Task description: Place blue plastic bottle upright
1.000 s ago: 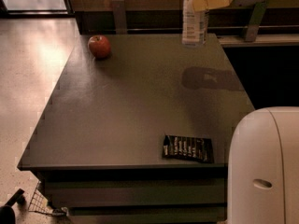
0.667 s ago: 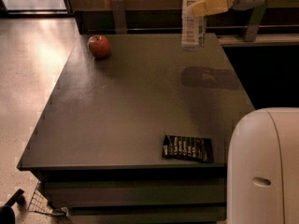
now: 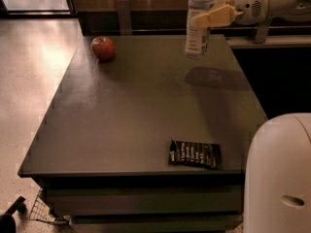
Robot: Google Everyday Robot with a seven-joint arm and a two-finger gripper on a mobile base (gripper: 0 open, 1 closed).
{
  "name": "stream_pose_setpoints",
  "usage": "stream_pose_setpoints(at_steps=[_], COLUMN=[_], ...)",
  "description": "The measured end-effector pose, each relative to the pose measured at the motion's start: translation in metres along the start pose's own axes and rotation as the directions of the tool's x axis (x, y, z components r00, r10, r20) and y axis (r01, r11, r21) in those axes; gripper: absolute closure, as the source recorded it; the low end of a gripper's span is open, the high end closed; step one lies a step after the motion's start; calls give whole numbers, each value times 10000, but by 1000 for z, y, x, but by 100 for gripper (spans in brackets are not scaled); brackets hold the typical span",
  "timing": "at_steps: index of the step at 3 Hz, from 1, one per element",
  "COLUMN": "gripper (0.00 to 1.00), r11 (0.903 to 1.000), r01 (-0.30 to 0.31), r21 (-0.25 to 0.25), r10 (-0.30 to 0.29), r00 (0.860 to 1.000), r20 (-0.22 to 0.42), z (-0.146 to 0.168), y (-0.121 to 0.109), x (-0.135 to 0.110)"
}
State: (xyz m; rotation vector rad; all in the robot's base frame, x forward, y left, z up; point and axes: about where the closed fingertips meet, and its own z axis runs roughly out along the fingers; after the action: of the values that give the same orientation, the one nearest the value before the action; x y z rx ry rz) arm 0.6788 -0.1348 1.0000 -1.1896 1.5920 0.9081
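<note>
My arm (image 3: 265, 1) comes in from the upper right, its white wrist housing lying close to level above the far right edge of the tabletop (image 3: 131, 110), with the claw (image 3: 203, 14) pointing left toward the middle of the scene. The claw is closed on the blue plastic bottle (image 3: 197, 30): one pale yellow finger (image 3: 216, 16) crosses the front of the bottle just above its label, and the other shows behind its shoulder. The bottle hangs close to upright in my grip, neck up and reaching the top of the view, base down, leaning only slightly. Its base sits above the far right part of the tabletop and looks clear of the surface; its shadow (image 3: 214, 76) falls on the tabletop a little nearer and to the right, apart from the base. A red apple (image 3: 103, 47) rests near the far left corner, well apart from the bottle. A dark packet with pale print (image 3: 195, 154) lies flat by the near edge, right of centre. My rounded white body shell (image 3: 279, 174) fills the lower right corner.
</note>
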Motion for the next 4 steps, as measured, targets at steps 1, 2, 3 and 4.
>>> stream_pose_setpoints(at_steps=[1, 2, 3, 4], gripper=[100, 100, 100, 100], r11=[9995, 9984, 9984, 9984], r01=[291, 523, 544, 572], r21=[134, 198, 147, 39], r10=[-292, -519, -536, -568], r00=[9996, 9984, 9974, 9964], r20=[32, -217, -489, -630], z=[3, 5, 11, 18], y=[1, 2, 0, -3], x=[13, 34, 55, 72])
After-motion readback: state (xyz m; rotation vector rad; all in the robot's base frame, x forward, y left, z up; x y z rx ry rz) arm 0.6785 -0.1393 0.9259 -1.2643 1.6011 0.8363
